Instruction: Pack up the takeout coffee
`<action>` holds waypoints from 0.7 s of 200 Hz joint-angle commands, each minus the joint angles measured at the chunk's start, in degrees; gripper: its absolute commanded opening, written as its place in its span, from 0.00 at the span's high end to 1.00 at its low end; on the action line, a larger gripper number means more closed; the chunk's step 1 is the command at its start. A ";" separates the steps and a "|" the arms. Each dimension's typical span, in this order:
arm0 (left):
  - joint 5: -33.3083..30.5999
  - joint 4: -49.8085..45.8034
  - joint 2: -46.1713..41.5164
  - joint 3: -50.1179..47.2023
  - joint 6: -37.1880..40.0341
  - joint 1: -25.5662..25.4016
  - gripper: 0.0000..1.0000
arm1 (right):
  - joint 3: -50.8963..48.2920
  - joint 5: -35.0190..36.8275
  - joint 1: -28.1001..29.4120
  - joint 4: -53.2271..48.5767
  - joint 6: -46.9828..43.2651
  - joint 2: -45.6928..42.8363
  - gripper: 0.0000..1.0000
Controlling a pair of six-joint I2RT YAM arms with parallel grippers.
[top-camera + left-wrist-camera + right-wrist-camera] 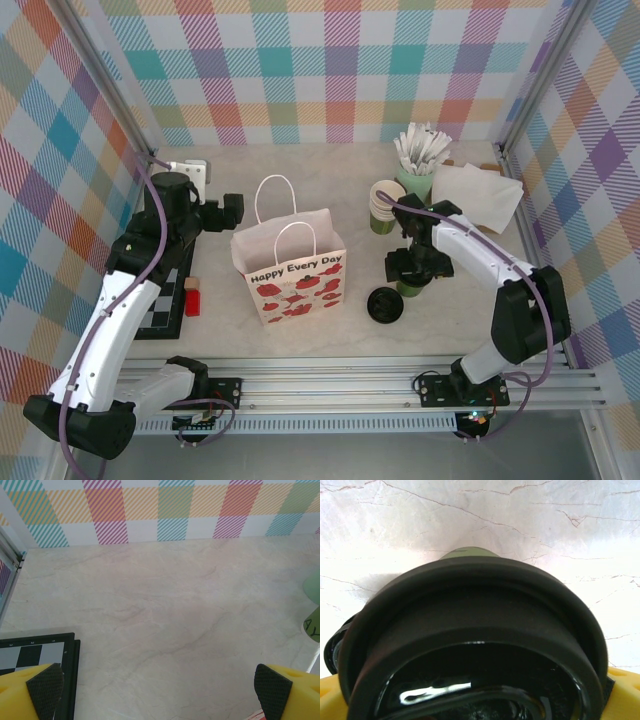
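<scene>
The takeout coffee, a green cup under a black lid, stands on the table to the right of the paper bag. My right gripper is open over it; in the right wrist view the lid sits between the yellow fingers and a strip of green wall shows beyond it. The white bag with red poppies stands upright and open at the table's middle. My left gripper hovers left of the bag's top, open, with bare table between its pads.
A loose black lid lies just front-left of the takeout cup. A stack of lidless cups, a mint holder of white utensils and napkins stand behind. A chessboard and red block lie at left.
</scene>
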 commanded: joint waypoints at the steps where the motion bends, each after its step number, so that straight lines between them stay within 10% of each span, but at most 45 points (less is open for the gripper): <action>1: 0.28 -0.37 -1.39 -1.15 -1.04 0.52 0.00 | 1.50 -0.46 0.09 -0.87 -0.11 0.65 0.00; 140: 0.85 -0.88 -2.85 -2.56 -1.65 0.52 0.00 | 2.81 -0.17 0.05 -2.53 0.11 0.91 0.04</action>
